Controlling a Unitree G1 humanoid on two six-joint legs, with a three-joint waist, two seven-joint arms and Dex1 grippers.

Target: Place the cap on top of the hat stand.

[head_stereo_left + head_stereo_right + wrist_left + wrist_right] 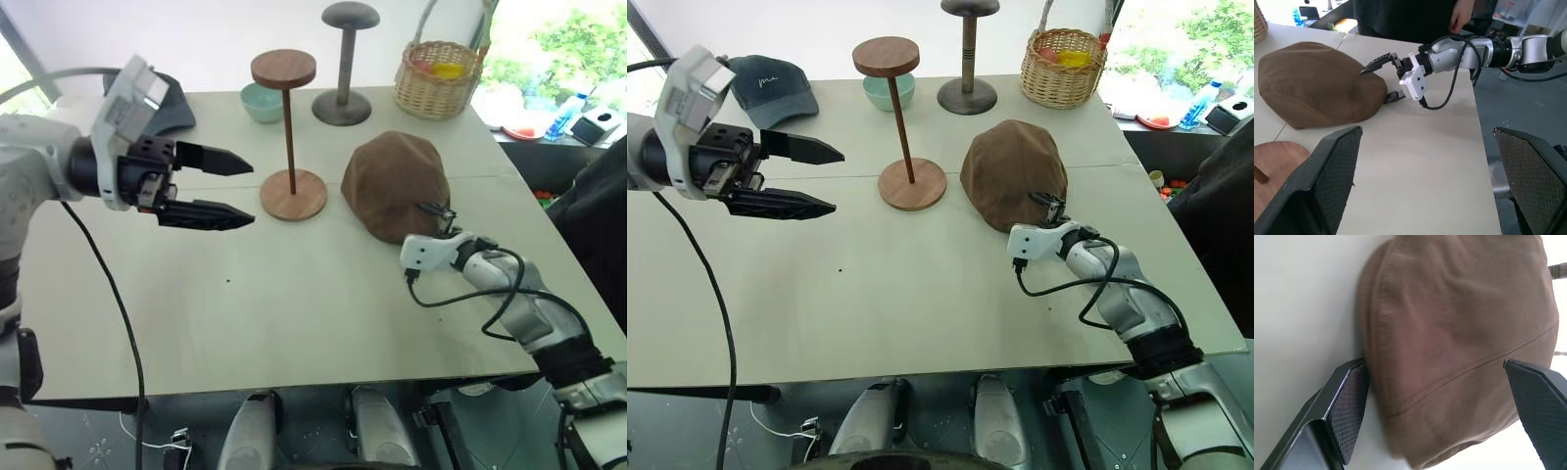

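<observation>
Here the cap (396, 183) lies flat on the surface (294, 304), at three o'clock from the hat stand (289, 137) and just beside its base. The right claw (1385, 81) is spread wide around the cap's near edge, one finger above, one at surface level. The left claw (240, 190) hangs spread at nine o'clock of the stand. At one o'clock, a wicker basket (438, 78) holds something yellow, hard to make out. A navy cap (772, 86) shows behind the left claw.

Far edge of desk (921, 294): navy baseball cap (772, 88), pale green bowl (890, 91), grey domed stand (968, 54), wicker basket (1062, 67) holding yellow item. Person's hand (1462, 17) beyond desk.
</observation>
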